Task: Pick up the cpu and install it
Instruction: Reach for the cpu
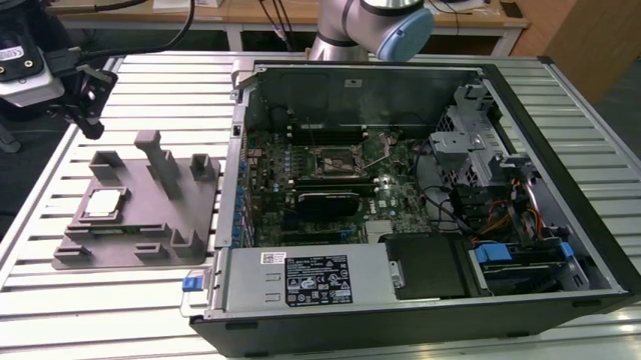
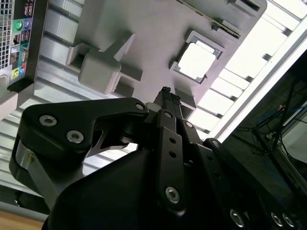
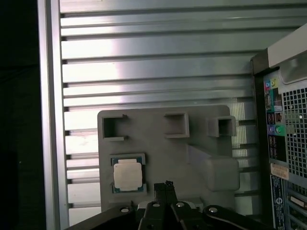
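Cpu (image 3: 127, 174) sits in pocket of grey tray (image 3: 158, 158). Claw (image 3: 166, 185) hangs over tray, just beside cpu, not touching it. Claw tips pressed together, holding nothing.

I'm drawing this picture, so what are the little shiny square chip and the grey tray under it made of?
The cpu looks like metal on top: a pale, smooth plate that glints in the light. The tray looks like matte grey plastic, dull and blocky, though that is a guess from its look.
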{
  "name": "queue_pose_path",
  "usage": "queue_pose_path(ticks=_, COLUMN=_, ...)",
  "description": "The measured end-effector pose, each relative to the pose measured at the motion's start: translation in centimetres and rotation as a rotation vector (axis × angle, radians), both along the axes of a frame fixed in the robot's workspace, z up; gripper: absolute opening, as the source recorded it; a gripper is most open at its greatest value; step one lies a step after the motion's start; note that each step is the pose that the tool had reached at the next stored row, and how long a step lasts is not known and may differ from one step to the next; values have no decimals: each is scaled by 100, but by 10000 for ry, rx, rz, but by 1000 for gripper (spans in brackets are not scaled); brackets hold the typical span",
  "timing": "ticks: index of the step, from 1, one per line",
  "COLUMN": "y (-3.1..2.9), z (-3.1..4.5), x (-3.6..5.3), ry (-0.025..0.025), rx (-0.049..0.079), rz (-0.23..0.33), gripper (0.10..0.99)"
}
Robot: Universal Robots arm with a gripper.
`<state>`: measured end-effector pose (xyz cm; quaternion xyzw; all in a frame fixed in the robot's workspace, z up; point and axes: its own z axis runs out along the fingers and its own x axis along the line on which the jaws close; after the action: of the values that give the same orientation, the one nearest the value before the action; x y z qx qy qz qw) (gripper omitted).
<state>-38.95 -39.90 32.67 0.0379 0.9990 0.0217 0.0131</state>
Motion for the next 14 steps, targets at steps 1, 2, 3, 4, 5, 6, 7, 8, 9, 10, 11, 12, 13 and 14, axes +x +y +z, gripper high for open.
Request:
queue_pose_path(ticks=1, y=0, z=-7, x=-9, ry=0, rx=0, rz=0, gripper=106)
queue_pose_path(ticks=2, y=0, z=-15, x=-18, ry=0, rx=0, rz=0, gripper=106)
queue_pose_path(ticks=3, y=0, z=-23, x=-27, ry=-2, rx=1, rz=0, gripper=106)
queue_pose_path(ticks=4, y=0, z=-32, x=-35, ry=-2, rx=1, rz=0, gripper=106)
queue_pose_path(ticks=5, y=0, z=-41, x=-42, ry=-3, rx=1, rz=0, gripper=106)
queue_pose_path(ticks=6, y=0, z=-50, x=-50, ry=-2, rx=1, rz=0, gripper=106)
queue_pose_path(ticks=7, y=0, z=-58, x=-57, ry=0, rx=0, rz=0, gripper=106)
queue_pose_path(ticks=8, y=0, z=-68, x=-64, ry=0, rx=0, rz=0, gripper=106)
queue_pose_path(ticks=9, y=0, z=-77, x=-71, ry=1, rx=0, rz=0, gripper=106)
queue_pose_path(ticks=10, y=0, z=-88, x=-79, ry=0, rx=-1, rz=0, gripper=106)
queue_pose_path(ticks=11, y=0, z=-98, x=-86, ry=0, rx=0, rz=-1, gripper=106)
queue_pose_path(ticks=12, y=0, z=-109, x=-94, ry=0, rx=0, rz=0, gripper=106)
queue_pose_path(ticks=13, y=0, z=-120, x=-102, ry=-1, rx=0, rz=0, gripper=106)
queue_pose_path(ticks=14, y=0, z=-131, x=-109, ry=-1, rx=0, rz=-1, gripper=106)
